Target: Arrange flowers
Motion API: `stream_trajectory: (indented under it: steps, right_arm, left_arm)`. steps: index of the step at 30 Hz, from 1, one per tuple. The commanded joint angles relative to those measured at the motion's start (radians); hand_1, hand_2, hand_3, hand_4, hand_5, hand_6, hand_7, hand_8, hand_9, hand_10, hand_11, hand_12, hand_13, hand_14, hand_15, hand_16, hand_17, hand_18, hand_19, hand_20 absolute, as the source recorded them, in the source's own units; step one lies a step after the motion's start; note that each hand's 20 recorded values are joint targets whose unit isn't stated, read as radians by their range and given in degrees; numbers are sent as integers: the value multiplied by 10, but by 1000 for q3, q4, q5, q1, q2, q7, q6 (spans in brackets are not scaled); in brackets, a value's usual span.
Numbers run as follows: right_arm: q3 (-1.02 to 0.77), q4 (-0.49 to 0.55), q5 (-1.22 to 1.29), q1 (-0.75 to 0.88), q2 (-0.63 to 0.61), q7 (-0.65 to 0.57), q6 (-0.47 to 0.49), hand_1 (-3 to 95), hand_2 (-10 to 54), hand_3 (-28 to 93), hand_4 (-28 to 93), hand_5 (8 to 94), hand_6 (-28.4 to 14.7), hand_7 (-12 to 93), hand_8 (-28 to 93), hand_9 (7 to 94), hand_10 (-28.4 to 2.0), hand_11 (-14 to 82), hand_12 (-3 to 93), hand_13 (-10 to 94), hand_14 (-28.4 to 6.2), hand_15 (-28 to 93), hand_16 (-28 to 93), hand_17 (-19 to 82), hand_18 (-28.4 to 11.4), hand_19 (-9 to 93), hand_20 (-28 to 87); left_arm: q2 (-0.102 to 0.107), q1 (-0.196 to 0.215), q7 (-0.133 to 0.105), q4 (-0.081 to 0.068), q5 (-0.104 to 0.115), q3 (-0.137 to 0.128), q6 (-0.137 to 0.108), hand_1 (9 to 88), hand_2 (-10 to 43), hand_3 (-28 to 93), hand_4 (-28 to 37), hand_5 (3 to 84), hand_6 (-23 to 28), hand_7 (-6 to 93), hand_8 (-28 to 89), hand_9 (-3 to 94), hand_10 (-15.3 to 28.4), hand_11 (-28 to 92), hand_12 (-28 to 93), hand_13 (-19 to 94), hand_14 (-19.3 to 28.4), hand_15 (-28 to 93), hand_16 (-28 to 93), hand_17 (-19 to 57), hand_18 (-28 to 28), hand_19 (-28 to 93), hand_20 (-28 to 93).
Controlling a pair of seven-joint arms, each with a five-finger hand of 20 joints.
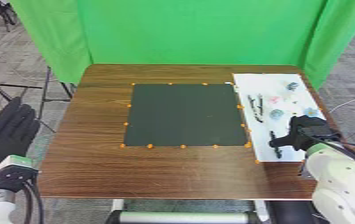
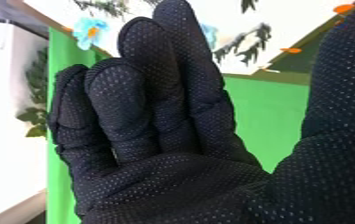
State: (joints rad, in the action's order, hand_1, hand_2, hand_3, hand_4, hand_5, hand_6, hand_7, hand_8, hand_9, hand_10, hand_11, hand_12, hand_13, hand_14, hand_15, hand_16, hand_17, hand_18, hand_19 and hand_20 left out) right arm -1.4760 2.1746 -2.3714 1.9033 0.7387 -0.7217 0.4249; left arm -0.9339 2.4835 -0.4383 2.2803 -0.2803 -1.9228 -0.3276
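The right robot hand [image 1: 306, 131] is over the near part of the white sheet [image 1: 260, 81], at the right side of the desk [image 1: 156, 175]. The right wrist view shows it partly open, fingers curled and thumb well apart, with nothing in its grasp. A dark sprig [image 1: 276, 145] lies just beside its fingers in the head view; whether they touch cannot be told. Farther up the sheet lie two thin sprigs [image 1: 256, 107], a pink flower [image 1: 274, 100], a pale blue-green flower [image 1: 276, 114], a dark bluish flower [image 1: 292, 86] and, on the far side of the hand, a light blue flower [image 1: 311, 111]. The black mat [image 1: 182, 115], edged with orange markers [image 1: 151, 146], is probably where they are meant to go. All the flowers and sprigs that can be made out are on the sheet, so the arranging looks hardly begun: picking, placing and adjusting all seem left to do. The left robot hand [image 1: 5, 131] is open and holds nothing, off the desk's left side.
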Motion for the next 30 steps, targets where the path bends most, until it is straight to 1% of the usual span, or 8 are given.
stream_trajectory:
  steps: [1,8,13,18,21,23,28,30]
  right_arm:
    - [46,-64,83,-68,9,-40,147,289,-95,480,-283,706,-60,299,-78,698,-179,469,374,606,-178,724,369,341,-264,868,401]
    - [127,-138,119,-142,21,-37,179,290,-95,493,-283,725,-56,304,-79,711,-174,468,379,622,-176,722,369,350,-269,875,402]
    - [184,-185,166,-194,33,-27,255,270,-95,650,-281,736,-49,322,-83,724,-169,465,379,637,-171,719,367,359,-267,879,398]
    - [242,-232,258,-246,47,-81,346,335,-95,737,-268,756,-35,333,-90,754,-157,458,375,667,-157,710,365,382,-259,897,405]
    - [260,-249,293,-250,54,-99,383,359,-95,744,-273,759,-32,328,-8,765,-155,454,376,679,-149,706,367,389,-258,912,415]
    - [271,-260,324,-257,61,-121,407,401,-95,720,-262,770,-28,323,133,779,-150,454,380,695,-142,704,367,404,-253,926,426]
    - [274,-270,333,-238,63,-116,376,438,-95,700,-237,782,-24,332,183,796,-145,454,380,709,-137,699,371,415,-250,931,427]
    - [260,-261,315,-222,60,-106,357,465,-95,731,-213,798,-11,358,207,825,-130,425,449,740,-127,690,379,437,-250,932,440]
  left_arm:
    - [-3,22,-3,11,7,-12,-11,187,118,680,-283,331,63,129,-96,284,127,174,72,154,95,210,-99,-50,64,183,55]
    - [-5,22,-6,13,11,-9,-9,188,117,682,-283,333,65,131,-97,284,126,174,73,154,95,212,-100,-50,66,189,54]
    - [-6,16,-1,10,15,-7,-2,186,117,686,-283,335,66,132,-97,285,126,174,74,155,96,213,-100,-50,66,190,53]
    - [-7,17,-1,11,16,-8,0,188,114,691,-283,336,66,134,-98,285,126,176,75,155,96,216,-101,-49,66,190,53]
    - [-7,17,0,10,17,-8,1,188,112,694,-283,337,68,135,-98,286,126,176,75,156,97,219,-101,-49,66,190,53]
    - [-10,16,1,9,24,-9,0,190,112,693,-283,338,68,135,-98,286,126,176,74,157,97,219,-101,-48,66,190,53]
    - [-11,19,2,10,28,-8,1,191,112,693,-283,340,69,136,-98,287,127,176,74,159,98,221,-102,-47,66,189,53]
    - [-10,25,-2,13,28,-9,1,192,113,692,-283,340,69,136,-99,288,127,175,74,159,98,221,-102,-47,66,189,53]
